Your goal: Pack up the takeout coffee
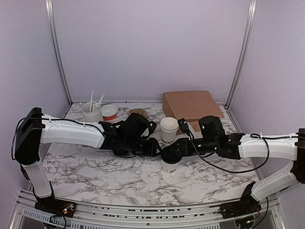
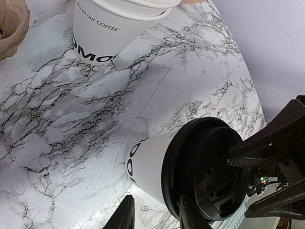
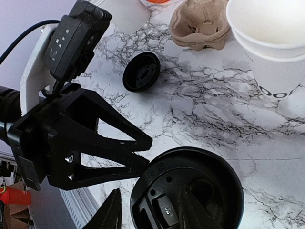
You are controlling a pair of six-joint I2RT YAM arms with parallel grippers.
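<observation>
on marbled table [image 1: 95,167], takeout coffee [image 2: 190,171]

you see the takeout coffee [image 2: 145,164] in matt white paper under a faintly glossy black plastic lid [image 2: 209,174]; the table [image 2: 71,124] looks smooth, marble-patterned.

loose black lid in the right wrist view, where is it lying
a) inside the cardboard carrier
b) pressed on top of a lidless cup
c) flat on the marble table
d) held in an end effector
c: the loose black lid lies directly on the marble table, apart from the cardboard carrier and the lidless cups, with nothing gripping it.
</observation>
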